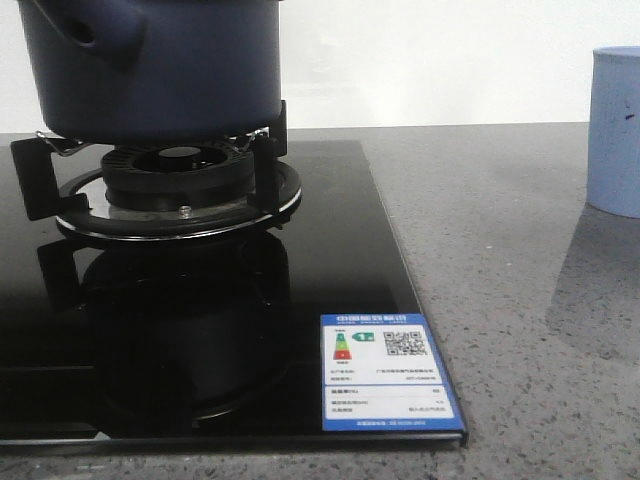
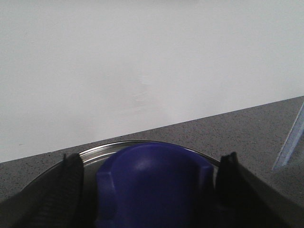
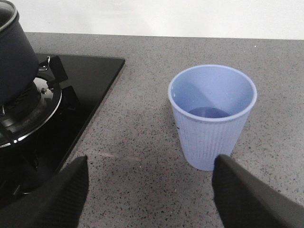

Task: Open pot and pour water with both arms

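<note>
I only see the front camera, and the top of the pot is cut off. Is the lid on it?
Observer: Yes. The right wrist view shows the lid sitting on the pot.
Operator: Where's the left arm? I don't see it.
Observer: The left gripper is at the lid's blue knob, one jaw on each side. I cannot tell whether they touch it.
Operator: And the cup? I only see its side.
Observer: The cup stands upright ahead of the right gripper, whose jaws are open and clear of it.
</note>
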Available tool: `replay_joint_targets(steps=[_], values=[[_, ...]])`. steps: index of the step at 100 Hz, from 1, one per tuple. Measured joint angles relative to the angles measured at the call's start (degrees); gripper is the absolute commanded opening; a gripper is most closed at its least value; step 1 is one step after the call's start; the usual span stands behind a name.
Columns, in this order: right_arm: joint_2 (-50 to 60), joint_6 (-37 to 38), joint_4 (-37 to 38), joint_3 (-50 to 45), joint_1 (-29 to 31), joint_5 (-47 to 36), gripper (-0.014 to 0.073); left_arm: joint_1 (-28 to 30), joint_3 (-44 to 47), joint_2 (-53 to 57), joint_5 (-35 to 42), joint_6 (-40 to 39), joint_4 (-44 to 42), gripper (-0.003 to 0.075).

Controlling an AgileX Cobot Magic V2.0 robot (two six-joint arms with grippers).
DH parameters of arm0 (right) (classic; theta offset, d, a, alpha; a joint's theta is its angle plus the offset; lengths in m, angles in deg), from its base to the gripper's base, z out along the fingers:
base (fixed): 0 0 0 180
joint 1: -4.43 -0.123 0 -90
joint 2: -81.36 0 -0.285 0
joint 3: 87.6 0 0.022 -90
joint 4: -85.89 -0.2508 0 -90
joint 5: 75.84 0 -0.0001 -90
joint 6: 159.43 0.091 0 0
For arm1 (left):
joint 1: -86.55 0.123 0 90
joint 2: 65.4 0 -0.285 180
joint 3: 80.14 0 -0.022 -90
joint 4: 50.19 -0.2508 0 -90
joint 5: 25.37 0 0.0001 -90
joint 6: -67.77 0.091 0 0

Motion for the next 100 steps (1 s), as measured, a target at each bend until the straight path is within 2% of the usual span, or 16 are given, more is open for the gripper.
replay_joint_targets(steps=[11,21,50,70,100], values=[[0.00,0.00,0.00,0.00,0.00,0.22,0.0493,-0.25,0.00,0.00,0.00,0.04,-0.13,0.0370],[0.00,0.00,0.00,0.00,0.00,0.35,0.0493,-0.34,0.00,0.00,0.00,0.04,-0.13,0.0339],[0.00,0.00,0.00,0.00,0.00,0.57,0.0493,-0.39,0.00,0.53,-0.75,0.04,-0.13,0.0339],[0.00,0.00,0.00,0.00,0.00,2.00,0.0493,-0.17,0.00,5.46,-2.17,0.04,-0.19,0.0339],[0.00,0.00,0.00,-2.57,0.00,0.34,0.0493,5.27,0.00,14.72,-4.49,0.04,-1.33,0.0339]])
